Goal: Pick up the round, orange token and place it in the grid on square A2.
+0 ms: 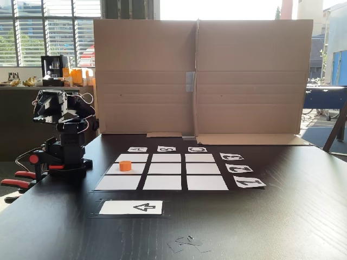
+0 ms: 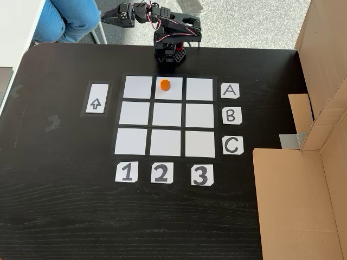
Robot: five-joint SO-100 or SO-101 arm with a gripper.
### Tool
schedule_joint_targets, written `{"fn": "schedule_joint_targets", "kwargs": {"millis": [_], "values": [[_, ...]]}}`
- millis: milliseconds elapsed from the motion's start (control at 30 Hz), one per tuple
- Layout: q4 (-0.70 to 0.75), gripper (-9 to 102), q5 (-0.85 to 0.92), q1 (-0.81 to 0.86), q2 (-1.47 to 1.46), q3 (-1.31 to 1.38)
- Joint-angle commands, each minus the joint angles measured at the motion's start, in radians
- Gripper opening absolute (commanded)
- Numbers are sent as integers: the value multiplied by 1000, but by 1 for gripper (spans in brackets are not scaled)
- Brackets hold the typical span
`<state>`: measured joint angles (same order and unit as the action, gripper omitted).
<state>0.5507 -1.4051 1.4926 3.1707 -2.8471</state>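
The orange token (image 2: 165, 85) stands upright on square A2 (image 2: 176, 93), the middle cell of the grid (image 2: 167, 115) row beside card A and in line with card 2. In a fixed view from the table's side, the token (image 1: 125, 166) sits in the left column's middle cell of the grid (image 1: 165, 169). The black arm reaches out sideways from its base beyond the grid's A edge. Its gripper (image 2: 107, 17) points away from the grid, well clear of the token, and looks shut with nothing in it. The gripper (image 1: 45, 106) is raised above the base.
A white arrow card (image 2: 96, 104) lies beside the grid's column 1. A tall cardboard wall (image 1: 217, 76) stands beyond the column 3 side, with a flap (image 2: 295, 200) lying on the table. Red clamps (image 1: 21, 181) hold the arm's base. A person's jeans-clad leg (image 2: 70, 16) is near the arm.
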Motion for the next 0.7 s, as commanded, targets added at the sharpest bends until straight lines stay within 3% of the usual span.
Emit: {"fn": "schedule_joint_targets", "kwargs": {"millis": [0,267,667], "values": [[-17,-1,18,-2,77,-71],[-18,-1,61,-2,155,-206],[98,-1,61,-48,155,-210]]}}
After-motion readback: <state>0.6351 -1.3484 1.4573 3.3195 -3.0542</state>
